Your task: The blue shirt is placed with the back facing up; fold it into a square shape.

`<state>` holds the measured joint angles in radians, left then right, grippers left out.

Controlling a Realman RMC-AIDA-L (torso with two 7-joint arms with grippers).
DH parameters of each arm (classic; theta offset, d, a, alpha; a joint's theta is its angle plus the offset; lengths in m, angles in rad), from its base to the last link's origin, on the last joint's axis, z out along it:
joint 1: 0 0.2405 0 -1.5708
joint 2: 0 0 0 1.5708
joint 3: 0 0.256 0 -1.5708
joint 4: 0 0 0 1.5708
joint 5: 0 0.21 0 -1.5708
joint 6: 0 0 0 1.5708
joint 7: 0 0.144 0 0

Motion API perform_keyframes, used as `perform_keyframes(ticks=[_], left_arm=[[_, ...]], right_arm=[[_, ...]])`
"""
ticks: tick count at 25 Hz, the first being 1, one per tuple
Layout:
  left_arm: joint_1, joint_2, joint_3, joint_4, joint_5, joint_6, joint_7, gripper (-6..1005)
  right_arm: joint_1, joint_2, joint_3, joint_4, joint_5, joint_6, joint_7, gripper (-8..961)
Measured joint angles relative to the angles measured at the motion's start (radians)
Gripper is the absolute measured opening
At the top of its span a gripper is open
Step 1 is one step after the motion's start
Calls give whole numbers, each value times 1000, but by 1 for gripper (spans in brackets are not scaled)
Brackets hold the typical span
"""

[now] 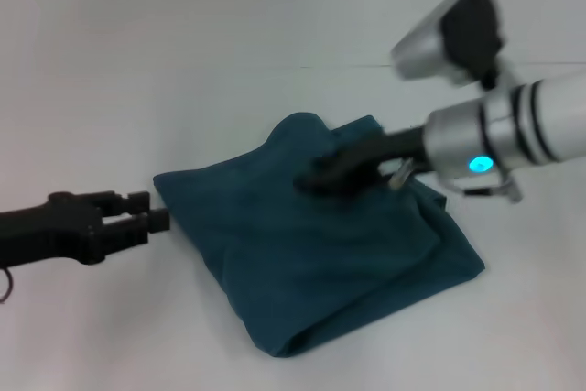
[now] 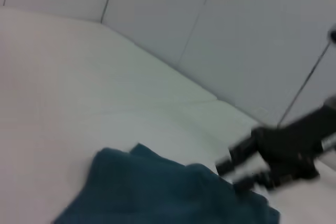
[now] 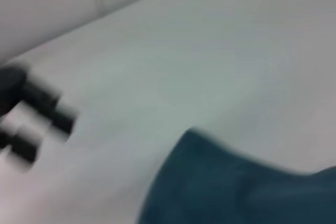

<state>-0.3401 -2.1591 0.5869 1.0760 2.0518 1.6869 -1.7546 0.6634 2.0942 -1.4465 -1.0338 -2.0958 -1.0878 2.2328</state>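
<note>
the white bench (image 1: 183,43) fills every view and carries one thing only. the blue shirt (image 1: 311,263) lies near the middle of it, already gathered into a compact, several-layered bundle with roughly four sides, set cornerwise to the robot. its edges are not crisp: the far corner bunches up into a soft hump, and the near right side shows a lower layer sticking out past the upper one. judging from this, the main folds are done and what is left is tidying, flattening the hump and squaring the loose edges, if anything more is meant.

the right arm reaches in from the right, its silver wrist with a lit cyan ring above the shirt's right part. the right gripper (image 1: 316,176) is well above the far middle of the shirt, clear of the cloth; whether its fingers are spread or pressed together cannot be told, but it pinches no fabric.

the left gripper (image 1: 151,211) comes in from the left, level with the bench, its tips just at the shirt's left corner. its fingers look slightly spread with a narrow gap between them and nothing held.
</note>
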Motion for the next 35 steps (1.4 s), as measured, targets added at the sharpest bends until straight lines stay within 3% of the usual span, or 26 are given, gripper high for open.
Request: perform_keyframes(ticks=[2,7,18,24,35], left_arm=[[-1,-2,33,15,14,10,-31,464],[1,-11,120,15,56,15,-95,465],[-13,-7,143,126,121,49,-531,470],[-41,-5,145,13,117,39,-646,473],[-90,-9,169,-178,129,-46,-690,471]], right_arm=[[-44,-2,53,-64,-6,6,-1,412],[-63,-1,199,-71,4,2,-56,407],[-69,-6,248,-63,41,64,-205,405],[-50,-6,247,-58,36,84,-262,404],[-7,-3,238,18,8,108,-336,403]])
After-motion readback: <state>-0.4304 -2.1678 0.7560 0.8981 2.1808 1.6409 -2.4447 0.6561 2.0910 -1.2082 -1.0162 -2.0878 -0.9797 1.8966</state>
